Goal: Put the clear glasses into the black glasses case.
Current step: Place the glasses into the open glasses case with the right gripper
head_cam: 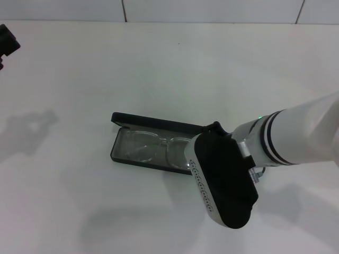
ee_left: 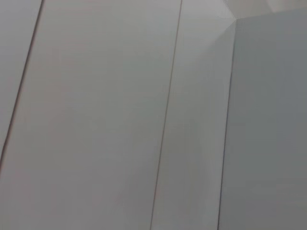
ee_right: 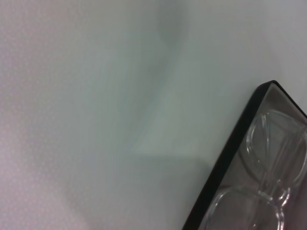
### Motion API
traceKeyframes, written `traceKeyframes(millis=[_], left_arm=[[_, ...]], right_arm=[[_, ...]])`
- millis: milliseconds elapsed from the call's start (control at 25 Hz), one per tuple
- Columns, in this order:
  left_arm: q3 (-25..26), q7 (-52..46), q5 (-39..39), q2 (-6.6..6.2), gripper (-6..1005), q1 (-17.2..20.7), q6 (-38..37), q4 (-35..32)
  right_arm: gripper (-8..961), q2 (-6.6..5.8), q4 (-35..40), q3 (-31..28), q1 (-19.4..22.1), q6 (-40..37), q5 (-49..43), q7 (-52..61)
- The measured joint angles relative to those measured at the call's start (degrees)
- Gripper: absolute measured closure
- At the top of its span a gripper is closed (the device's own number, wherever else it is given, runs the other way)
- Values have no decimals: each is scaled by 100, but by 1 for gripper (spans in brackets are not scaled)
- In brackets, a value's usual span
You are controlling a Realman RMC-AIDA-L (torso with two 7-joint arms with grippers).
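The black glasses case (head_cam: 117,152) lies open in the middle of the white table, its lid (head_cam: 153,122) folded back on the far side. The clear glasses (head_cam: 144,146) lie inside it, lenses showing against the lining. My right gripper (head_cam: 222,181) hangs over the case's right end and hides that end; its fingers are out of sight. In the right wrist view one corner of the black glasses case (ee_right: 225,165) shows with the clear glasses (ee_right: 277,155) in it. My left gripper (head_cam: 7,43) stays at the far left edge, away from the case.
White table (head_cam: 169,63) spreads all around the case, with a tiled wall at the back. The left wrist view shows only white wall panels (ee_left: 96,115).
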State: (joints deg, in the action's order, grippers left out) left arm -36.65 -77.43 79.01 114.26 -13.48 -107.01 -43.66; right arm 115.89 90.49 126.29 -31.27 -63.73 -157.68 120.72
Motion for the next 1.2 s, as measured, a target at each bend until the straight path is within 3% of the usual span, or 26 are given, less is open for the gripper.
traceKeyframes(millis=[600, 1200], left_arm=[[2, -70, 0, 9, 841, 10, -83, 7], [-9, -79, 0, 18, 842, 75, -92, 7]], right_arm=[[811, -5, -21, -132, 360, 252, -27, -320], [810, -5, -375, -121, 318, 811, 24, -604]])
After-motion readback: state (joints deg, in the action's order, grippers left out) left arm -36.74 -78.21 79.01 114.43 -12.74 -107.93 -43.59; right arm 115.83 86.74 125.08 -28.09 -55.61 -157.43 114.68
